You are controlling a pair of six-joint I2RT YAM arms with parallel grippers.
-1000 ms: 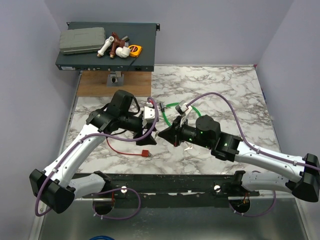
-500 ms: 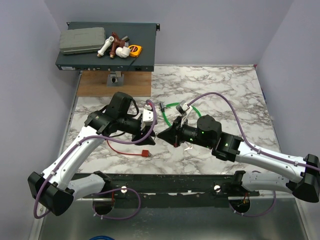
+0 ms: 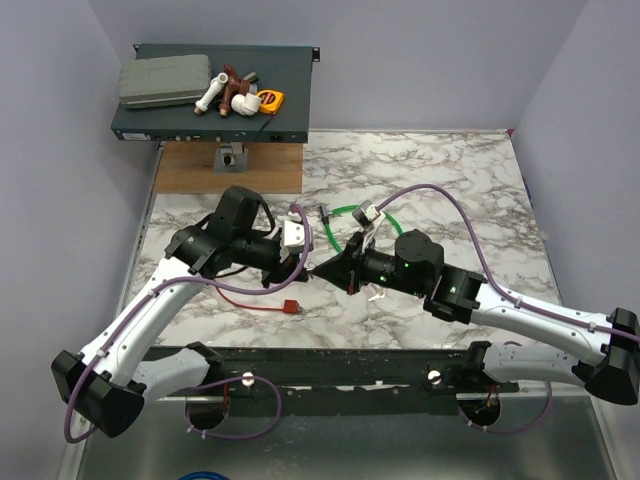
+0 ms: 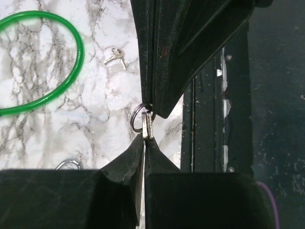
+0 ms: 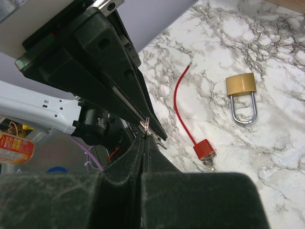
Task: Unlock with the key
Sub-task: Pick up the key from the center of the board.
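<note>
Now the small flat silvery metal key (image 4: pixel 147 125) is held clear of the white marbled tabletop (image 3: pixel 450 170), caught where two tips meet. The left pincer (image 4: pixel 144 145) is pressed together on one end, and the right pincer (image 5: pixel 144 140) is squeezed tight on the end by the ring. A handover is judged to be in hand, so the key can be gripped for insertion. The brass padlock with the silver shackle (image 5: pixel 241 85) lies flat nearby, not yet touched.

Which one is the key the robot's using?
Over the middle of the marble table, the left gripper and right gripper meet tip to tip. The key is the silvery sliver pinched between them, unlike the spare keys lying by the green ring.
</note>
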